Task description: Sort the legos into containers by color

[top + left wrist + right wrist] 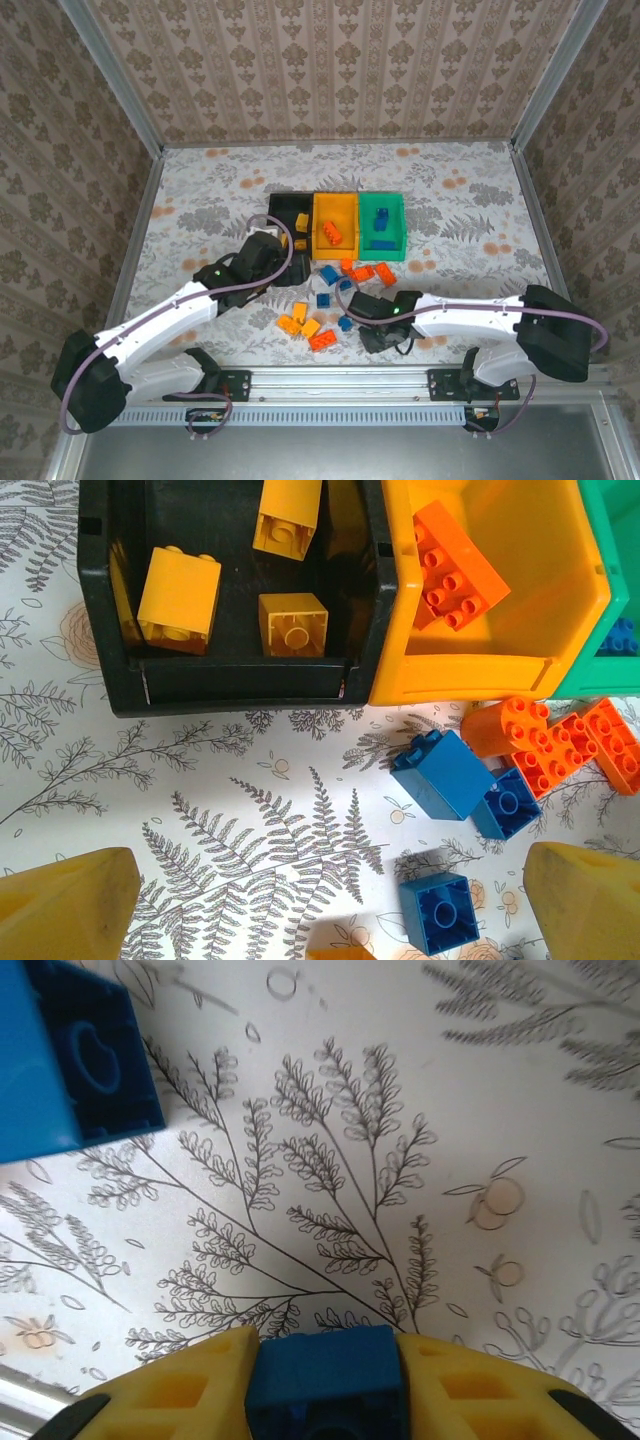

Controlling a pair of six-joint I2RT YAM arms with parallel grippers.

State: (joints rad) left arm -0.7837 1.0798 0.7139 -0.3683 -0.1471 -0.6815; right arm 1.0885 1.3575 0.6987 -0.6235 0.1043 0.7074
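1. Table (480, 200): covered w/ fern-print cloth, walled on three sides by patterned panels.
2. Arms: left arm (160, 325) reaches fwd toward the containers; right arm (470, 315) lies low across the near edge, pointing left.
3. Containers, joined in a row at table centre:
 - black bin (230, 685), left end, holds three yellow bricks (180, 598)
 - yellow-orange bin (460, 675), middle, holds one red-orange brick (455, 565)
 - green bin (383, 255), right end, holds two blue pcs (380, 222)
4. Left gripper (330, 900): spread wide, yellow fingers (70, 910) far apart, hovering over the cloth just in front of the black bin.
5. Right gripper (325, 1370): pressed in on a blue brick (325, 1380), pinched between both pads, low over the cloth near the loose pile.
6. Loose legos, on the cloth in front of the bins:
 - red-orange cluster (555, 750) just below the yellow-orange bin
 - loose blue bricks (443, 773) beside that cluster
 - yellow-orange group (299, 320) nearer the arm bases, w/ a red-orange pc (322, 341) touching it
 - one more blue pc (70, 1050), upper left in the right wrist view
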